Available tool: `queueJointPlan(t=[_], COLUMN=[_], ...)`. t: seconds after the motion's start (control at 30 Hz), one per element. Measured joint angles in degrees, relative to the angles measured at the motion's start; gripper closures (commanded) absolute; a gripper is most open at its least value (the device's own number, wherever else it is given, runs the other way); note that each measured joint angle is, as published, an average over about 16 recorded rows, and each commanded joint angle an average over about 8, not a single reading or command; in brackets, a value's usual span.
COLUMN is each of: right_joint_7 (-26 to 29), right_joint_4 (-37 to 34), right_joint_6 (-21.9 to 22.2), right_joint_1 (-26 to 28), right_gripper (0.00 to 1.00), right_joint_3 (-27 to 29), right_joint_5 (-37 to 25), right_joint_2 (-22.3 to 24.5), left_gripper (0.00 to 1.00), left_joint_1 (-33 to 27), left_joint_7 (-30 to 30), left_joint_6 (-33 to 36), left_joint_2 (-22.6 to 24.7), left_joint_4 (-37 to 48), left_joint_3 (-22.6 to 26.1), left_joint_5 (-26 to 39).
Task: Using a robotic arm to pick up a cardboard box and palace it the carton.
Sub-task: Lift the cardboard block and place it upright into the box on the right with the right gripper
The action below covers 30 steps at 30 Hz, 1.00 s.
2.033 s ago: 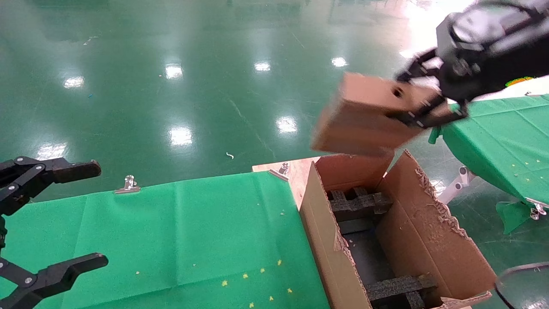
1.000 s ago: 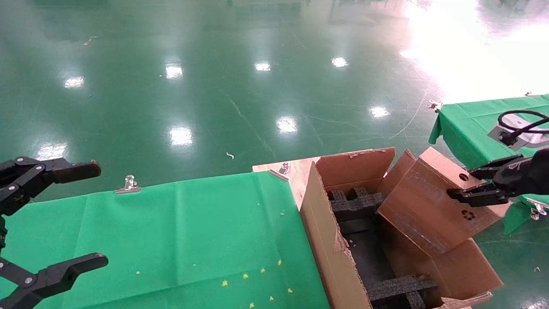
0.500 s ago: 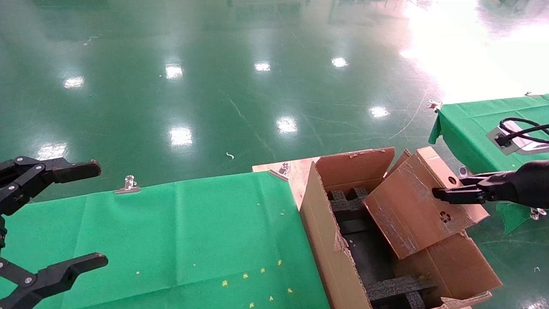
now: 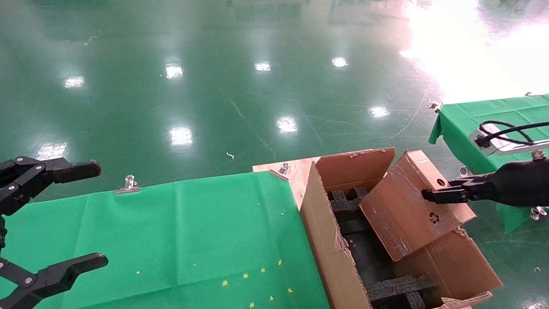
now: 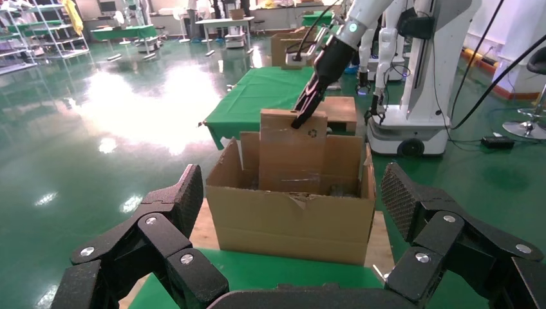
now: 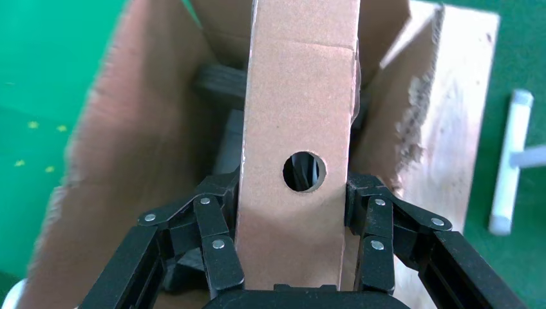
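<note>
Right wrist view: right pincer [image 6: 293,248] clamps the slim cardboard box [image 6: 297,129] over the ragged corrugated carton [image 6: 129,161].

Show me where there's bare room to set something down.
Free: the green cloth between the binder clip and the carton. Crowded: inside the carton, foam blocks and the cardboard box held by the right end effector.

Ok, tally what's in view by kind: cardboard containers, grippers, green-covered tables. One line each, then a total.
Cardboard containers: 2, the slim brown cardboard box and the large ragged-flap brown carton.
Grippers: 2, the right gripper clamping the slim box, the left gripper open over the near table.
Green-covered tables: 2, near green table, far green table.
Total: 6
</note>
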Motion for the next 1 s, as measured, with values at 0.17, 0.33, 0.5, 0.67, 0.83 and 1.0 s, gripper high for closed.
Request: queueJointPlan(t=[0.17, 0.33, 0.5, 0.67, 0.83, 1.0], right_joint_7=[6.4, 13.5, 20.4, 26.8, 32.4, 37.0], right_joint_4=[3.6, 8.0, 12.6, 16.9, 20.4, 22.9], right_joint_6=[5.3, 9.9, 13.1, 15.1, 16.0, 16.6], right_joint_1=[-0.4, 0.0, 0.9, 1.6, 2.0, 1.8], right_gripper=[1.00, 1.00, 1.00, 1.00, 1.00, 1.00], right_joint_3=[-1.8, -3.6, -5.3, -6.8, -8.3, -9.5], right_joint_5=[-4.2, -9.4, -15.0, -20.3, -25.0, -28.7], right_joint_2=[-0.5, -0.3, 0.3, 0.8, 1.1, 1.0], left_gripper=[0.00, 0.00, 0.00, 0.00, 0.00, 0.00], left_joint_1=[0.0, 0.0, 0.0, 0.0, 0.0, 0.0], left_joint_7=[0.0, 0.0, 0.0, 0.0, 0.0, 0.0], left_joint_6=[0.0, 0.0, 0.0, 0.0, 0.0, 0.0], left_joint_2=[0.0, 0.0, 0.0, 0.0, 0.0, 0.0], left_joint_4=[0.0, 0.0, 0.0, 0.0, 0.0, 0.0], left_joint_3=[0.0, 0.0, 0.0, 0.0, 0.0, 0.0], left_joint_5=[0.0, 0.0, 0.0, 0.0, 0.0, 0.0])
